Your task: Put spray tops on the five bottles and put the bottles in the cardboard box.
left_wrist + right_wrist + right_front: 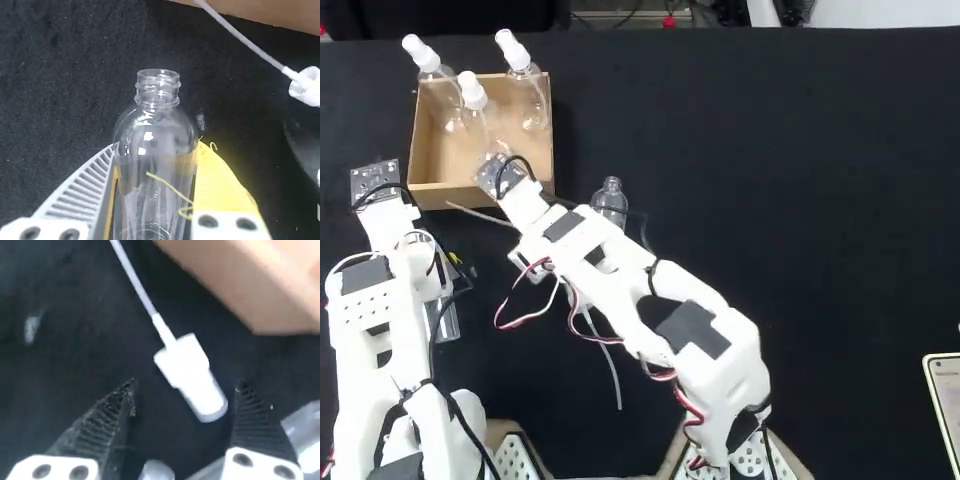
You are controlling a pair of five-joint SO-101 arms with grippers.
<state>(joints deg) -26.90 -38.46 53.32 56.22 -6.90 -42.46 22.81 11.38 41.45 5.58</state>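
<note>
Space is tight on my left. The left arm (pixel 370 330) runs up along the left edge of the surface (pixel 800 200), and the cardboard box (pixel 440 160) sits just ahead of it near the far left corner. The right arm (pixel 620 280) slants in from the near middle toward the box's near right corner. To the right of that arm I have wide open room out to the right edge, where a pale flat object (pixel 945 400) pokes in.

The surface is covered in black cloth, and cables (pixel 620 14) lie beyond its far edge.

The left end effector (pixel 156 146) is clamped on a clear bottle (pixel 152 120) with a bare neck that points away from the wrist. The spray top (pixel 189 372) lies on the cloth just in front of the box, its thin tube (pixel 137 285) trailing off to the left. The right end effector (pixel 186 384) is spread wide, with one finger on either side of the spray top. An uncapped bottle (pixel 610 200) stands upright just to the right of the right arm.

Inside the box, three bottles (pixel 480 115) stand with their white tops on.
</note>
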